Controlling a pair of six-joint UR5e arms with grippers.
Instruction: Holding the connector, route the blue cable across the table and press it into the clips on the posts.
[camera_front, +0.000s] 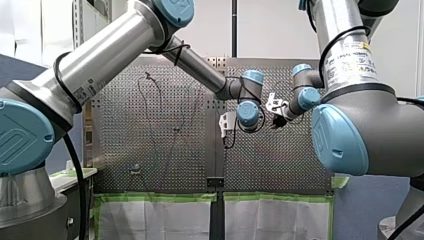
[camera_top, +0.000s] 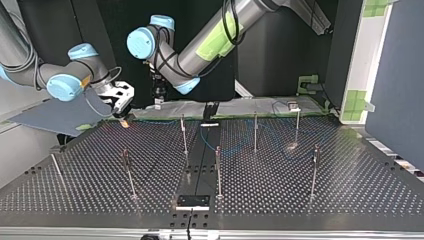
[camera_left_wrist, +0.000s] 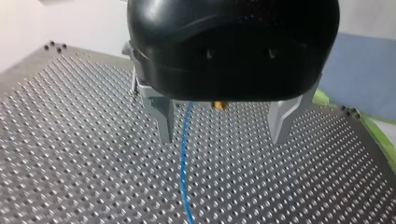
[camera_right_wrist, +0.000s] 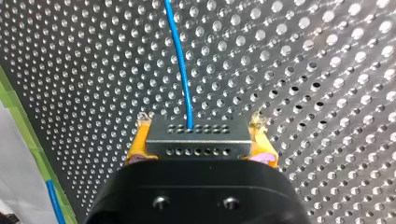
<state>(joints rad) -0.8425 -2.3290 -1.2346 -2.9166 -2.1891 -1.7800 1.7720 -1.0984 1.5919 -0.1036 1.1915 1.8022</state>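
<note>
My right gripper (camera_right_wrist: 200, 150) is pinching the metal connector (camera_right_wrist: 196, 135) between its yellow pads (camera_right_wrist: 135, 151) over the perforated table (camera_right_wrist: 303, 70), the blue cable (camera_right_wrist: 180, 60) running out ahead; my left gripper (camera_left_wrist: 224, 126) is hovering with fingers spread, the cable passing between them, close to one finger.

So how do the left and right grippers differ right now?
My left gripper has bare metal fingers; my right gripper has yellow pads. The left gripper stands open; the right gripper is shut on the metal connector. The blue cable runs unclamped between the left gripper's fingers, but leaves the connector that the right gripper holds. Shared: both hover over the perforated table, along the same cable.
</note>
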